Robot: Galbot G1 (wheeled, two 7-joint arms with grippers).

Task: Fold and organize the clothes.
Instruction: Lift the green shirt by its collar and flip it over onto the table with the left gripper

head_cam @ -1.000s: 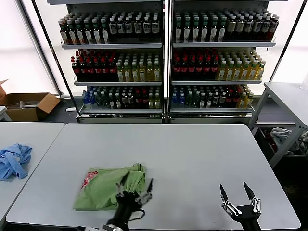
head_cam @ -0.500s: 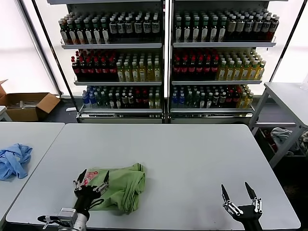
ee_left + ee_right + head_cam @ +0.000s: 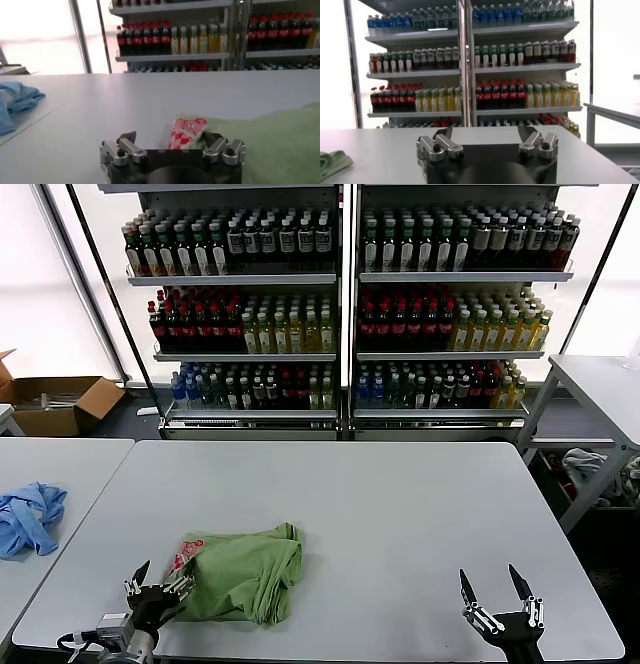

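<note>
Green polo shirt (image 3: pixel 245 569) seen bunched, partly folded, on grey worktop (image 3: pixel 400 514). Soft, light, limp fabric judged; sagging expected if lifted; hems or sleeve edges best taken. Red-and-white print (image 3: pixel 184 133) exposed. Left gripper (image 3: pixel 158 592) placed at shirt's near-left corner, fingers spread wide, nothing held. Right gripper (image 3: pixel 495 596) parked well right of shirt, fingers wide, empty.

The shirt (image 3: pixel 243 571) is laid on the table (image 3: pixel 400 514), toward its front left. Shelves of bottles (image 3: pixel 345 304) are placed behind the table.
</note>
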